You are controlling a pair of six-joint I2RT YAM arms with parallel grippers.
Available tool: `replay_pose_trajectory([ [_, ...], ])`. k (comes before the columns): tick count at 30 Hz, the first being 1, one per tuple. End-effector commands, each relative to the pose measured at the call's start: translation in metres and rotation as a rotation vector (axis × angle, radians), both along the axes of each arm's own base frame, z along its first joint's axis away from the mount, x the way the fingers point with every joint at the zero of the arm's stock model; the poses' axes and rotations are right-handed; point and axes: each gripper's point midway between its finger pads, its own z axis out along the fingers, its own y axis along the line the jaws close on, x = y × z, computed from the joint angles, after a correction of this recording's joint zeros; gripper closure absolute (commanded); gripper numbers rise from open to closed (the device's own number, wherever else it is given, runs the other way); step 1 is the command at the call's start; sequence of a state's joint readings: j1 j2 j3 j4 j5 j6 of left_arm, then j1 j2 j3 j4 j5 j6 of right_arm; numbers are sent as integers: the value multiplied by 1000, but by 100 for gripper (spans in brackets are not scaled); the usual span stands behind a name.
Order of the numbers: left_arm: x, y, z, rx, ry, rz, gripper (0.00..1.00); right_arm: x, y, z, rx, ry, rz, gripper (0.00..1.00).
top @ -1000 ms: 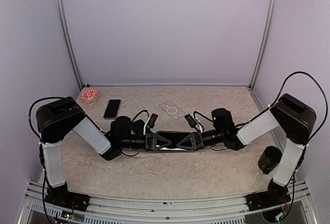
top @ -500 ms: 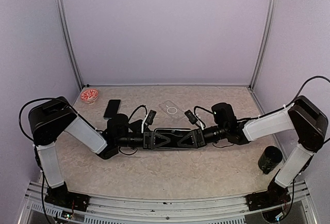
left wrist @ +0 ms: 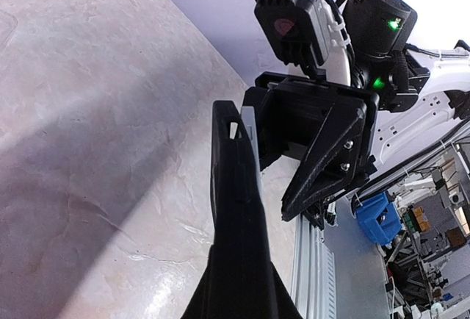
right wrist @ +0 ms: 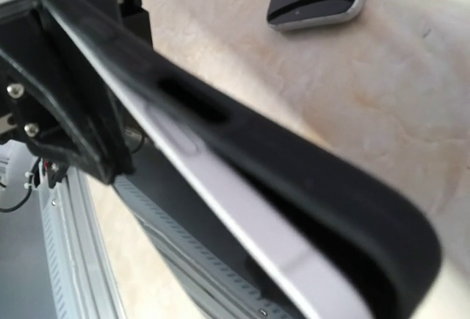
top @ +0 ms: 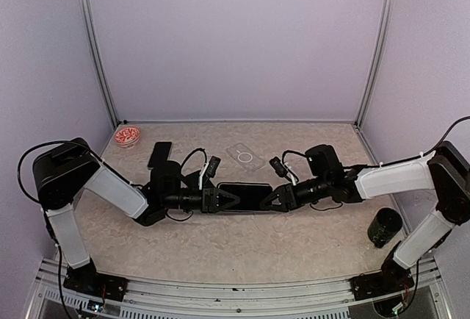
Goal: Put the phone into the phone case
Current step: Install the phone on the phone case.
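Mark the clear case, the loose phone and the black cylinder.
clear case (top: pixel 247 158), top view, its middle.
loose phone (top: pixel 159 155), top view, middle of its screen.
black cylinder (top: pixel 382 229), top view, its side wall.

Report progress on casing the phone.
Looks done: a silver-edged phone sits inside the black case. In hand: the left gripper grips one end; the right gripper is at the other, grip unclear. Left: check the seating, set it down. A second phone and a clear case lie on the table.
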State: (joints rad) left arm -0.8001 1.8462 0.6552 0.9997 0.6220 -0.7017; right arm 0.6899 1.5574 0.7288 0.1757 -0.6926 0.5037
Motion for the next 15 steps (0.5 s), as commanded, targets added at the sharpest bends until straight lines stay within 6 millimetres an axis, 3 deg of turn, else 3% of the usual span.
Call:
replay_pose_trajectory([
  [1, 2, 2, 26, -43, -90, 12, 100, 4, -7, 15, -6, -58, -15, 54],
  [15, -9, 6, 42, -67, -139, -17, 100, -11, -22, 65, 51, -224, 31, 37],
])
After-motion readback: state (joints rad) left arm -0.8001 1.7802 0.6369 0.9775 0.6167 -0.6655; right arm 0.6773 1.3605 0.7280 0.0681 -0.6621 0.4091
